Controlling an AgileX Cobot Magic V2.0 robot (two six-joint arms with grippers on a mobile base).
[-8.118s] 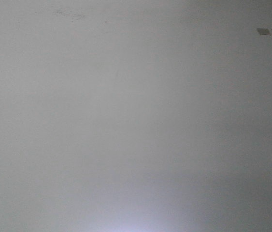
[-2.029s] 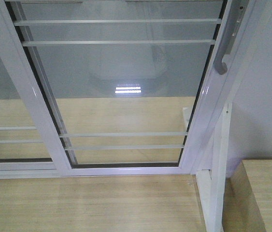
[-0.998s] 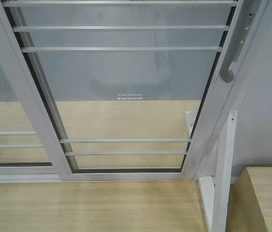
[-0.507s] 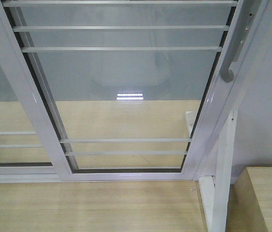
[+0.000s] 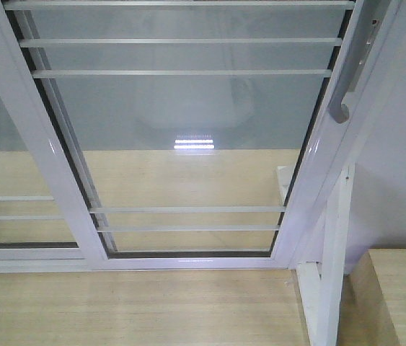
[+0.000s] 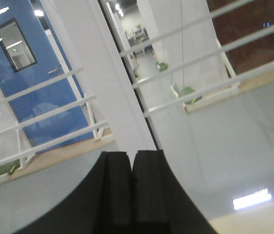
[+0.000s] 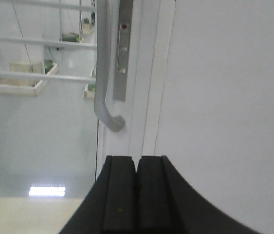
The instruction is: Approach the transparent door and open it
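Observation:
The transparent door (image 5: 188, 130) fills the front view: clear glass in a white frame with thin white bars across it. Its curved grey pull handle (image 5: 343, 90) runs down the right stile. In the right wrist view the handle (image 7: 102, 78) hangs just above and left of my right gripper (image 7: 137, 158), which is shut with nothing in it and apart from the handle. My left gripper (image 6: 131, 155) is shut and empty, facing the white stile (image 6: 107, 87) between two glass panes. Only a bit of my right gripper shows in the front view.
A second barred glass panel (image 5: 8, 166) without a handle stands to the left. A plain white wall (image 5: 404, 144) lies right of the door. A white post (image 5: 332, 252) and a wooden block (image 5: 397, 295) stand at the lower right. Light wooden floor (image 5: 130, 306) lies in front.
Eight seconds ago the front view showed only a blank grey surface; now it faces the door. Over the last second the view has held still.

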